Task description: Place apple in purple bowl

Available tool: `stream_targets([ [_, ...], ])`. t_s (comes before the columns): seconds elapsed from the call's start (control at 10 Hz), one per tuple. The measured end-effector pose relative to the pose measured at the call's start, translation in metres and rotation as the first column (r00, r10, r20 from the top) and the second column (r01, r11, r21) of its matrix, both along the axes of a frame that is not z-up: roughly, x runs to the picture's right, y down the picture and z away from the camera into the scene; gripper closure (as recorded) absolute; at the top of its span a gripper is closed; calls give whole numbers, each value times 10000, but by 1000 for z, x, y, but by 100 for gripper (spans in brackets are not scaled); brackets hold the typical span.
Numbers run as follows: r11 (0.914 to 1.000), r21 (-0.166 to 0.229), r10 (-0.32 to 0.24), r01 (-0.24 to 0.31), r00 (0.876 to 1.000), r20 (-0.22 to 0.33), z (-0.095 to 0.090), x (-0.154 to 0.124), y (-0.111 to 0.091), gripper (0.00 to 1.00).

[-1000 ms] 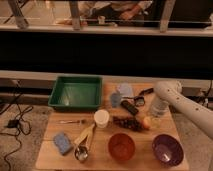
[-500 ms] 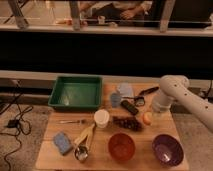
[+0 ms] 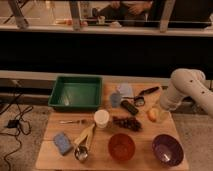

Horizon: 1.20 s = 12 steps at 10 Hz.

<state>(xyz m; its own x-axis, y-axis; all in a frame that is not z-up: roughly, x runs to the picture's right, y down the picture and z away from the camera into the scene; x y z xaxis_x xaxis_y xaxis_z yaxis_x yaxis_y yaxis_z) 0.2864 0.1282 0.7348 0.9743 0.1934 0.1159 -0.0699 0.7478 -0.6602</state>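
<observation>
Gripper point(image 3: 161, 114), closed, sits at the round apple point(image 3: 152, 114), between the knobbly grape bunch point(image 3: 127, 123) and the glossy purple bowl point(image 3: 167, 149).

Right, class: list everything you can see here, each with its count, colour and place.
table: 1, wooden, centre
tray: 1, green, back left
apple: 1, yellow-orange, right side
purple bowl: 1, purple, front right
orange bowl: 1, orange, front middle
grapes: 1 bunch, dark, centre
cup: 1, white, centre
sponge: 1, blue, front left
arm: 1, white, right
gripper: 1, pale, beside the apple
</observation>
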Motion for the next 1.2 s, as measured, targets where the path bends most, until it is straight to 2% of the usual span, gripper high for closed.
stream_targets([
  [0.6, 9999, 33, -113, 113, 9999, -39, -45, 18, 21, 100],
  [1.2, 9984, -545, -163, 141, 9991, -390, -58, 31, 39, 100],
])
